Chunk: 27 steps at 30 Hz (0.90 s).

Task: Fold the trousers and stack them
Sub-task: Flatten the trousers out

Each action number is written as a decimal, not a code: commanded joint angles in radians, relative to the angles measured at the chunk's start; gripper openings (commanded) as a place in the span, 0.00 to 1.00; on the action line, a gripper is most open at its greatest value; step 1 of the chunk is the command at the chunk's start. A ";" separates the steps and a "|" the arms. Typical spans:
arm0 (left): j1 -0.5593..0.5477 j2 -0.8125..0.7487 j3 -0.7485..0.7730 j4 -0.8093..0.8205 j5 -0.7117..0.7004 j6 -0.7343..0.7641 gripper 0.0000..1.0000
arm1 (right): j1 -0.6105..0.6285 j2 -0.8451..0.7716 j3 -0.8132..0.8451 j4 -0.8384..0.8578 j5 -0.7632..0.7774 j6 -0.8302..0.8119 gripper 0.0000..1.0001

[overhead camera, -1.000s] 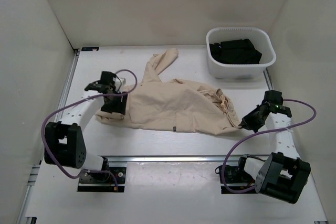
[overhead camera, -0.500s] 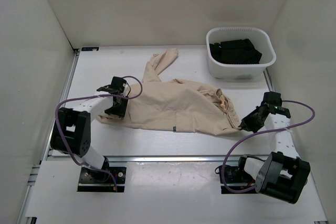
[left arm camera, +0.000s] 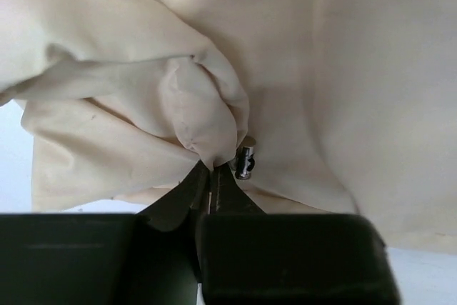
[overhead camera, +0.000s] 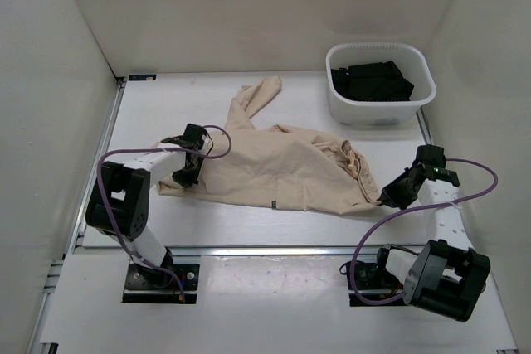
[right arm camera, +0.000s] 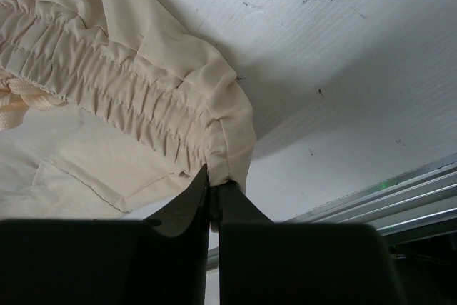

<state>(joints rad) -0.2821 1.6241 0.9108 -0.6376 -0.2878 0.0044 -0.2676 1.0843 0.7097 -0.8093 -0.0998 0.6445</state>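
Observation:
The beige trousers [overhead camera: 278,167] lie spread across the middle of the table, one leg running up toward the back and the gathered waistband [right arm camera: 121,98] at the right. At their left end my left gripper [overhead camera: 184,174] is shut on a bunched fold of the cloth [left arm camera: 200,119]. At the right end my right gripper [overhead camera: 388,196] is shut on the corner of the elastic waistband, and the cloth rises a little from the table there. In both wrist views the jaws pinch the fabric with no gap between them.
A white tub [overhead camera: 380,84] holding folded black garments [overhead camera: 372,80] stands at the back right. White walls close in the table on the left, back and right. An aluminium rail [overhead camera: 274,249] runs along the near edge between the arm bases.
My left gripper has moved down onto the trousers' left end and shut on the cloth. The right gripper has kept its hold on the waistband without moving.

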 commanded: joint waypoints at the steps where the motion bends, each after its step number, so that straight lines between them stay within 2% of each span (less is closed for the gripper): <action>1: 0.049 -0.006 0.109 -0.029 -0.014 -0.004 0.14 | -0.012 0.009 0.033 0.010 0.011 -0.020 0.00; 3: 0.107 -0.042 0.201 -0.083 -0.014 -0.004 0.14 | -0.025 0.038 0.097 0.010 0.011 -0.040 0.00; 4: 0.203 -0.052 0.256 -0.117 0.059 -0.004 0.14 | -0.034 0.067 0.129 -0.001 0.011 -0.040 0.00; 5: 0.265 -0.052 0.386 -0.154 0.103 -0.004 0.14 | -0.047 0.080 0.166 -0.016 -0.003 -0.049 0.00; 6: 0.327 -0.061 0.452 -0.239 0.149 -0.004 0.14 | -0.047 0.092 0.242 -0.025 -0.003 -0.049 0.00; 7: 0.453 -0.061 0.517 -0.290 0.192 -0.004 0.14 | -0.059 0.104 0.279 -0.036 -0.003 -0.049 0.00; 8: 0.509 -0.061 0.616 -0.339 0.260 -0.004 0.14 | -0.076 0.104 0.310 -0.068 -0.003 -0.058 0.00; 10: 0.652 -0.073 0.642 -0.436 0.295 -0.004 0.14 | -0.102 0.095 0.347 -0.100 -0.003 -0.059 0.00; 13: 0.782 -0.139 0.490 -0.435 0.305 -0.004 0.14 | -0.139 0.045 0.315 -0.135 0.006 -0.046 0.00; 14: 0.866 -0.185 0.432 -0.404 0.305 -0.004 0.14 | -0.160 0.026 0.263 -0.136 0.006 -0.036 0.00; 16: 0.955 -0.219 0.263 -0.363 0.280 -0.004 0.14 | -0.186 -0.035 0.208 -0.162 0.006 -0.017 0.00; 17: 1.041 -0.243 0.169 -0.320 0.270 -0.004 0.14 | -0.197 -0.055 0.162 -0.162 0.027 -0.008 0.00; 20: 1.185 -0.267 0.050 -0.275 0.269 -0.004 0.14 | -0.219 -0.103 0.099 -0.206 0.133 0.018 0.00; 24: 1.279 -0.285 -0.122 -0.212 0.279 -0.004 0.14 | -0.237 -0.145 0.022 -0.257 0.216 0.093 0.00; 27: 1.301 -0.274 -0.159 -0.168 0.260 -0.004 0.14 | -0.257 -0.155 0.011 -0.278 0.253 0.150 0.00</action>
<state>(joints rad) 1.0046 1.3861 0.7631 -0.8913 -0.0296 -0.0040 -0.5083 0.9543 0.7181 -1.0466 0.0658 0.7223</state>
